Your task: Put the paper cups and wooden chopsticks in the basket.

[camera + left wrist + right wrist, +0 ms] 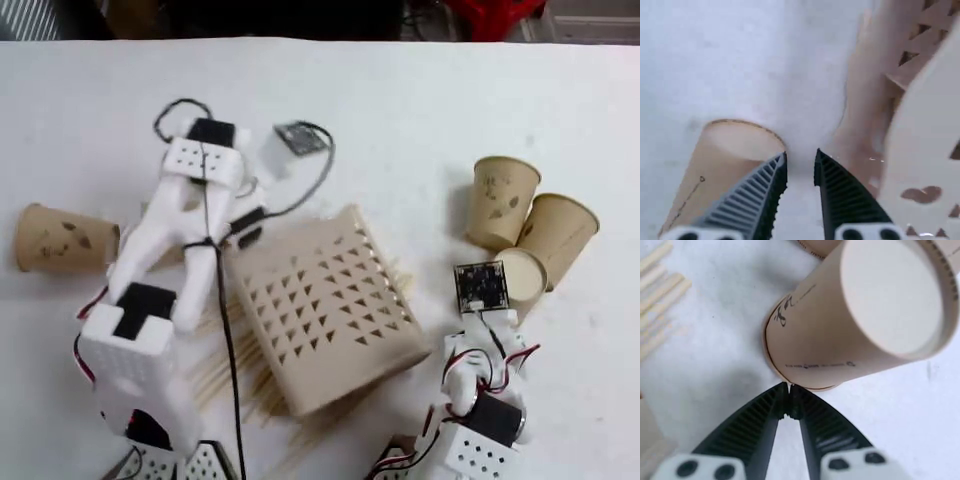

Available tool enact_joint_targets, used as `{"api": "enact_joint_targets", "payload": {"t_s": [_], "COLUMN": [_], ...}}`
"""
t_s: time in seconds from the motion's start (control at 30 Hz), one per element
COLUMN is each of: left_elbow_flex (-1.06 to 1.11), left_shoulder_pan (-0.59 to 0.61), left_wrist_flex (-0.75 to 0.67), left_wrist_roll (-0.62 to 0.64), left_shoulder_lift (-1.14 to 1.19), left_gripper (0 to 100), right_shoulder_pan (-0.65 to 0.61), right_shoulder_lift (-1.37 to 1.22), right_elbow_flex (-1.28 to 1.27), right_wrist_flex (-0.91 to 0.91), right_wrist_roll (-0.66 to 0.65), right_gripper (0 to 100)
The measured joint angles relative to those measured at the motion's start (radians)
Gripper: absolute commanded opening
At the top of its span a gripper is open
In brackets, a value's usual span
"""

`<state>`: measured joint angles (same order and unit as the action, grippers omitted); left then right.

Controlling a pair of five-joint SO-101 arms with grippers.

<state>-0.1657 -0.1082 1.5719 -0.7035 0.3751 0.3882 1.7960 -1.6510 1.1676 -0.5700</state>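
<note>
Parted by a narrow gap on the left gripper (800, 156), clamping nothing, with a paper cup (730, 150) on its side just beyond one jaw's tip and the basket (935, 125) close outside the other. Pressed together on the right gripper (789, 389), tips meeting right at the rim of another paper cup (855, 325) standing upside down straight ahead, and wooden chopsticks (655, 285) loose off to one side of those jaws.

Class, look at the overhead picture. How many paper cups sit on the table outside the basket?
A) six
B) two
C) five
C: two cups lie on their sides left of the basket, and three are grouped to its right: a rear cup, an outer cup and a near cup.
</note>
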Motion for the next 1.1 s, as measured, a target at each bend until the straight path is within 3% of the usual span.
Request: {"api": "enact_joint_targets", "payload": {"t_s": [0.23, 0.6, 0.77, 0.93, 1.1], "left_elbow_flex": [-0.003, 0.155, 0.124, 0.121, 0.143], "left_shoulder_pan": [-0.18, -0.503, -0.451, -0.262, -0.219], "left_wrist_flex": [0.176, 0.201, 0.158, -0.032, -0.155], "left_wrist_roll": [0.0, 0.066, 0.066, 0.153, 0.169], "left_shoulder_lift": [-0.155, -0.4, -0.43, -0.397, -0.253], "left_gripper": [12, 12, 12, 12, 12], "right_shoulder_pan": [0.0, -0.002, -0.002, -0.002, -0.014], "right_shoulder_lift": [0.0, 0.0, 0.0, 0.0, 0.0], "right_elbow_flex": [0.0, 0.0, 0.0, 0.0, 0.0], "right_wrist_flex": [0.0, -0.005, -0.005, -0.005, -0.034], "right_wrist_roll": [-0.002, -0.002, -0.002, -0.002, 0.014], "right_gripper": [1.8, 1.8, 1.8, 1.8, 1.8]}}
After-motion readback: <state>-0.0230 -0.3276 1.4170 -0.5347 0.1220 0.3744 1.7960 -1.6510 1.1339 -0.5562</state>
